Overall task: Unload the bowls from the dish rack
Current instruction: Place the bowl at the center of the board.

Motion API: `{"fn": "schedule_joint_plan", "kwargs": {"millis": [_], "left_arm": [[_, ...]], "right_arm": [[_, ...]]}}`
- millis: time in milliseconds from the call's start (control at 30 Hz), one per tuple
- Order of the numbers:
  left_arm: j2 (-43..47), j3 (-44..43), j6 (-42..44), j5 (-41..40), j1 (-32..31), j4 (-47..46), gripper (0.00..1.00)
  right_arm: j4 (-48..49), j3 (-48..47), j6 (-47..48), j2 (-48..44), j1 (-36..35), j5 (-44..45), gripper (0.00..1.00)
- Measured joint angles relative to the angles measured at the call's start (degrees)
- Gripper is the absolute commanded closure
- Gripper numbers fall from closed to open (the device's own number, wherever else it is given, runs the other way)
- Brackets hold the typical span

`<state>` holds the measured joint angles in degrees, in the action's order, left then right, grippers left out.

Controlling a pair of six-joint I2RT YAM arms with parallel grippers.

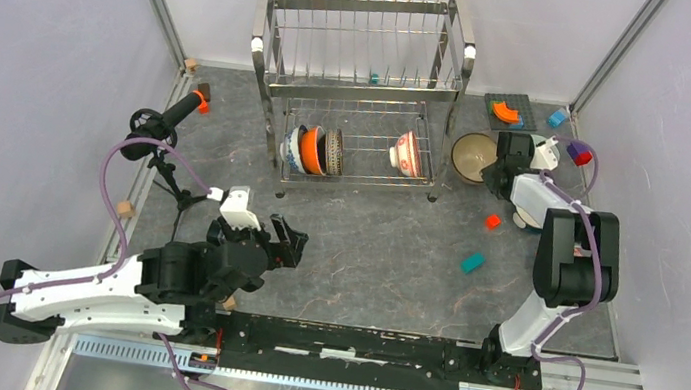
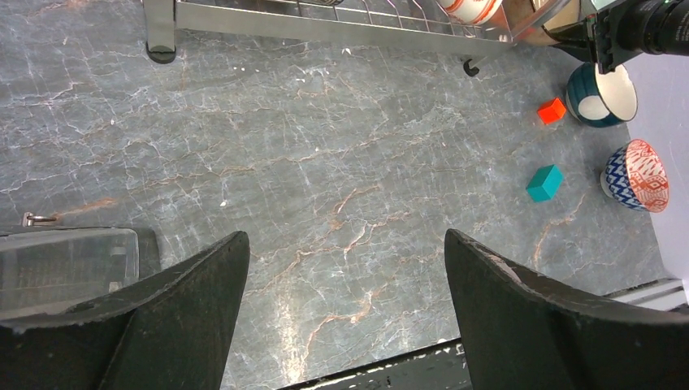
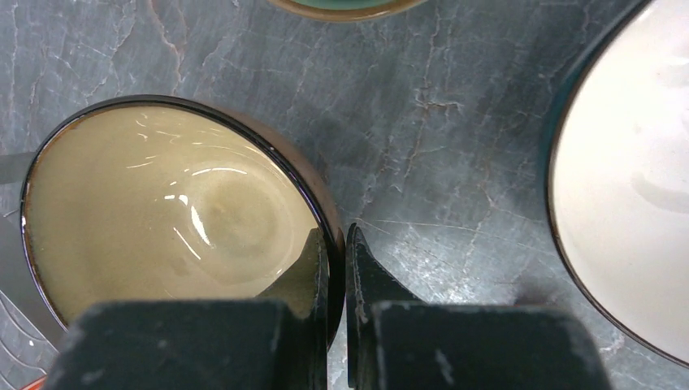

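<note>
Across the grey marbled desk (image 1: 383, 261), the biggest thing you have is the dish rack (image 1: 335, 91), standing at the far side. Its lower tier holds a cluster of bowls (image 1: 315, 150) on edge at the left and a red-patterned bowl (image 1: 407, 153) at the right. The brown-gold bowl (image 1: 473, 156) is just right of the rack, mouth up, and your right claw (image 3: 335, 268) is pinching its rim, one finger inside and one outside. Your left claw (image 2: 345, 244) hangs spread wide over bare desk near the front, holding nothing. Beside the right arm, a white-lined teal bowl (image 2: 601, 97) and a blue-and-red patterned bowl (image 2: 638, 175) stand upright on the desk. Smallest are a teal block (image 2: 544, 182) and a red block (image 2: 552, 110), lying near those two bowls
</note>
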<state>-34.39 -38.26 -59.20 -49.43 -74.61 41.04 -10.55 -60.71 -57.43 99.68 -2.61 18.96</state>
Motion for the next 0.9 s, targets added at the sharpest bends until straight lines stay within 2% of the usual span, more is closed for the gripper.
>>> {"fn": "schedule_joint_plan", "kwargs": {"millis": [200,567,900], "left_arm": [[-0.4,0.2,-1.3,0.0,0.0,0.0,0.06],[-2.2,0.3,-2.9,0.1,0.0,0.0,0.05],[-2.7,0.9,-4.0,1.1,0.0,-0.1,0.02]], "right_arm": [[0.0,-2.0,0.3,1.9,0.0,-1.0,0.94],[1.0,-3.8,1.4,4.3,0.0,-3.7,0.73],[3.0,-4.7,3.0,4.3,0.0,-5.0,0.44]]}}
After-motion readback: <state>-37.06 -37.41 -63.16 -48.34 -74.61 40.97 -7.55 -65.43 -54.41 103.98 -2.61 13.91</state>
